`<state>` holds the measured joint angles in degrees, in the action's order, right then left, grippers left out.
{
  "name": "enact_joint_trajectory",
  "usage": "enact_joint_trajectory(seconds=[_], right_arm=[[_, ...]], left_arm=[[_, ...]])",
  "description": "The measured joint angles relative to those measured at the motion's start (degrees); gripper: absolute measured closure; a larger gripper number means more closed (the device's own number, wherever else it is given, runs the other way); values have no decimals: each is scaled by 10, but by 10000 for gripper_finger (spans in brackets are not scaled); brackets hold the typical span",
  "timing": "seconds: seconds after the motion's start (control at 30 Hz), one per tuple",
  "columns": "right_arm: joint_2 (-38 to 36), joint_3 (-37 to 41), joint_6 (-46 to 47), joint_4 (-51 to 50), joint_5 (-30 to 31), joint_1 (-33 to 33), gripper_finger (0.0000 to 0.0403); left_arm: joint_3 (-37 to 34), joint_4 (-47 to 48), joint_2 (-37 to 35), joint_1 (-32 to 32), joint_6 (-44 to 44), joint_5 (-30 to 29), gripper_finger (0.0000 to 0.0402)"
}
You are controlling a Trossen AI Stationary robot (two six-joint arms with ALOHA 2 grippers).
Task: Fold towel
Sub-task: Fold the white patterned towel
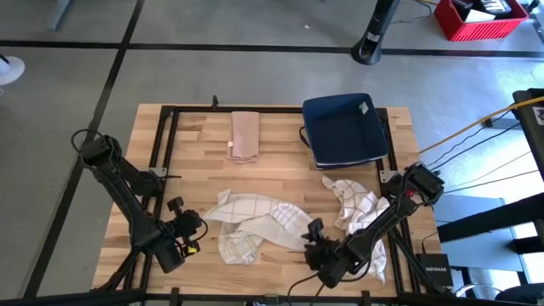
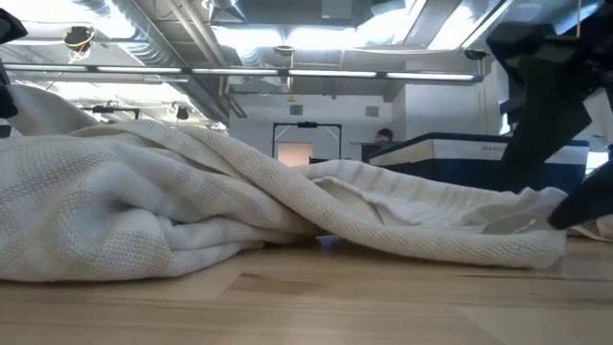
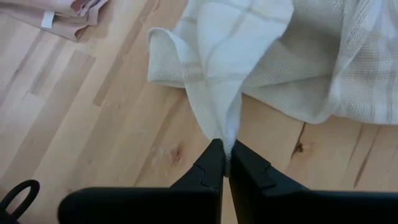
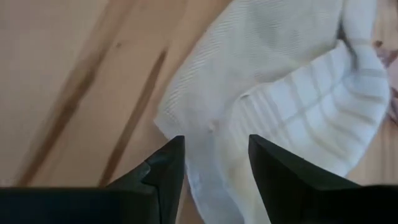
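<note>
A white checked towel [image 1: 255, 223] lies crumpled on the wooden table [image 1: 195, 161], near its front edge. My left gripper [image 1: 202, 223] is at the towel's left end, shut on a gathered tip of it [image 3: 225, 140]. At the towel's right end my right gripper [image 1: 313, 233] is open and tilted down. Its two fingers [image 4: 168, 163] stand on either side of a bunched edge of the towel [image 4: 214, 134]. Whether they touch it I cannot tell. My left gripper pinches a gathered tip of the towel's left end [image 3: 227, 142] between its two fingertips. The fingers slant down from the table's left. The cloth narrows into creases toward the fingers and widens away from them. The rest of the towel lies on the table.
A second white checked towel [image 1: 357, 208] lies crumpled at the right, beside my right arm. A folded beige towel [image 1: 246, 136] and a dark blue square tray [image 1: 344, 129] lie at the far side. Bare wood shows between them and the crumpled towel.
</note>
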<state>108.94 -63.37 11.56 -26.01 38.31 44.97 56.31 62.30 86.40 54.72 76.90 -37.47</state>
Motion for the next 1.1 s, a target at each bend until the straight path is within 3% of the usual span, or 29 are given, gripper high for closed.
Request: enact_joint_trajectory(seconds=[0.27,0.5,0.6,0.7,0.8,0.97,1.1], right_arm=[[1,0,4,11,15,-18,271],[1,0,10,7,-34,-47,356],[-1,-11,45,0,-22,-50,394],[-28,-37,79,-46,25,-48,391],[-78,-85,105,-135,88,-35,398],[-171,-178,125,-245,210,-13,398],[-236,-219,122,-261,250,-16,397]], left_arm=[[0,-2,0,0,0,0,396],[0,-2,0,0,0,0,396],[0,-2,0,0,-1,-2,396],[14,26,-6,-1,-13,-2,396],[67,113,-17,0,5,-8,396],[187,283,-22,3,41,-103,396],[255,239,-55,-19,-88,-165,396]])
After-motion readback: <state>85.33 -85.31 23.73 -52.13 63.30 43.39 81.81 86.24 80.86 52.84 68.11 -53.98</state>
